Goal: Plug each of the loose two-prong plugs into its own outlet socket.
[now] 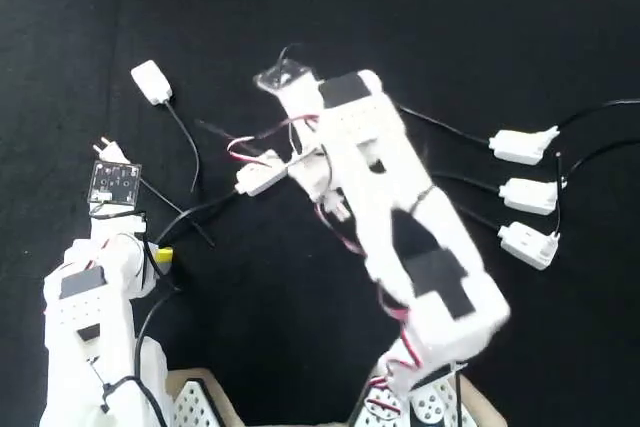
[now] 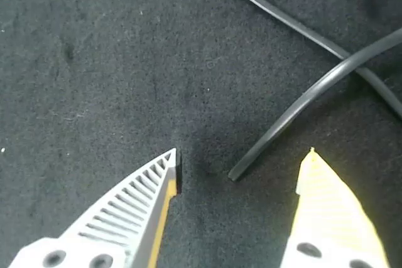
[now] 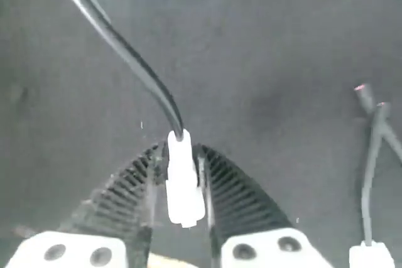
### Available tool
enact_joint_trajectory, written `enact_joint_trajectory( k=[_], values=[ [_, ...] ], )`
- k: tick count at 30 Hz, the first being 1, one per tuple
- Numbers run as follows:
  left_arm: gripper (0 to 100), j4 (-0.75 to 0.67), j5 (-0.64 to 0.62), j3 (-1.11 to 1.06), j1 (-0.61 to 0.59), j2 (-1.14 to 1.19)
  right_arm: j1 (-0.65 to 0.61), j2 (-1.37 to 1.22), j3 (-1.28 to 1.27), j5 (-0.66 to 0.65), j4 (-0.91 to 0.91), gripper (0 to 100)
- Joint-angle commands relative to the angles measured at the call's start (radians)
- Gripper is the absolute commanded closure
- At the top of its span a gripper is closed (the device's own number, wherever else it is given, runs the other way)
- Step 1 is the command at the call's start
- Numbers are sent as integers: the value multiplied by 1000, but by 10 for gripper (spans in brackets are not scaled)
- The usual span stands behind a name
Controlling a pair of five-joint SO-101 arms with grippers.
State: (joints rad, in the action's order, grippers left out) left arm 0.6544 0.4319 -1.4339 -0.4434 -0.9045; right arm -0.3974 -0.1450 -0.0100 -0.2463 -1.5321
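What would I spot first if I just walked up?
A big white robot arm stretches across the middle of the black table, its claw pinching a small white plug on a black cord. Near the table's right edge, three white outlet sockets sit in a column.

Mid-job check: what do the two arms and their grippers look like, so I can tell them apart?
Both arms are white shells with black panels. The left arm carries black cable, and the right arm carries red wires. The left gripper has one white ribbed finger and one yellow finger. The right gripper has dark ribbed fingers on white bases.
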Motion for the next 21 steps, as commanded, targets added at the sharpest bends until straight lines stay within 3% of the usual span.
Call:
enact_joint_trajectory(
  k=[1,10,16,21],
  values=[
    [701,3,5,25,-8,-17,-12,220,-168,31,192,986],
    [701,3,5,25,-5,-17,-60,636,-745,40,810,986],
    [701,3,5,25,-4,-17,-69,697,-972,279,1109,986],
    [701,3,5,25,-4,-17,-94,697,-1201,381,1559,985]
  ],
)
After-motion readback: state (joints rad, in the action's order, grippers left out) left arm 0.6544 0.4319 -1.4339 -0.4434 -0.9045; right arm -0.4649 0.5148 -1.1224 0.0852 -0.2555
